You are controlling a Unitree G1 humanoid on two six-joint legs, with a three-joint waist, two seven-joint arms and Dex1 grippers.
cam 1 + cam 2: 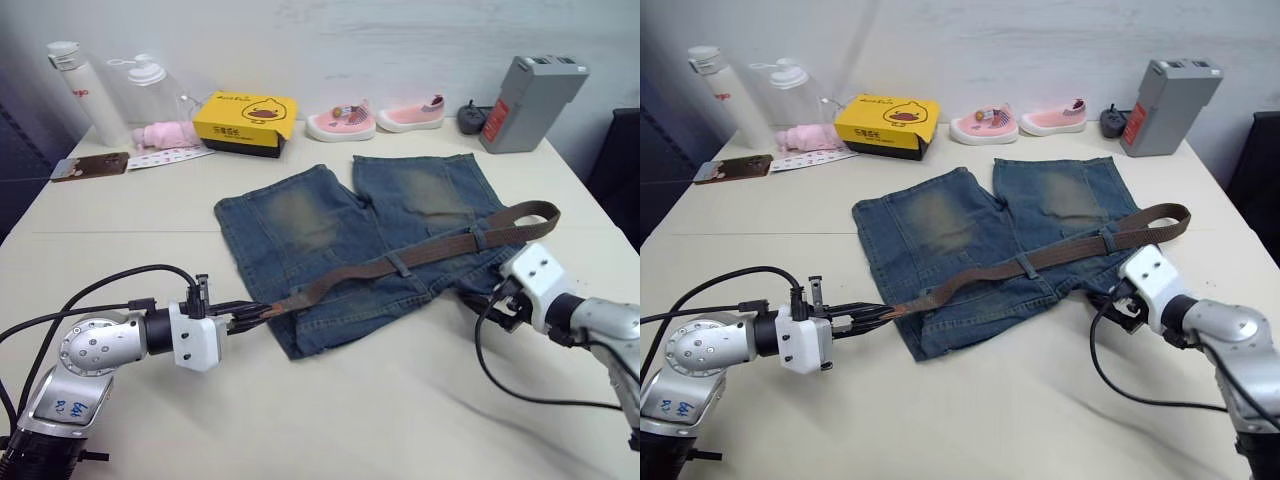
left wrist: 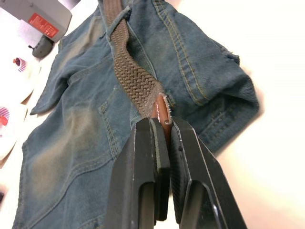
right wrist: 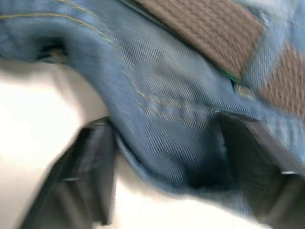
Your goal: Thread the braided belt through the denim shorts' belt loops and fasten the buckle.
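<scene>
The denim shorts point(image 1: 340, 235) lie flat mid-table, waistband toward me. The braided belt point(image 1: 440, 248) runs along the waistband under two belt loops point(image 1: 400, 264), and its far end curls back at the right point(image 1: 540, 212). I cannot make out the buckle. My left gripper point(image 1: 250, 316) sits just off the shorts' left corner, shut on the belt's brown leather tip point(image 2: 162, 112). My right gripper point(image 3: 171, 167) is at the waistband's right end, open, its fingers point(image 3: 90, 167) spread either side of the denim edge.
Along the table's back edge stand two bottles point(image 1: 85, 90), a pink cloth point(image 1: 165, 133), a yellow box point(image 1: 245, 122), a pair of pink shoes point(image 1: 342, 122) and a grey box point(image 1: 530, 100). A brown flat item point(image 1: 90, 165) lies at the far left.
</scene>
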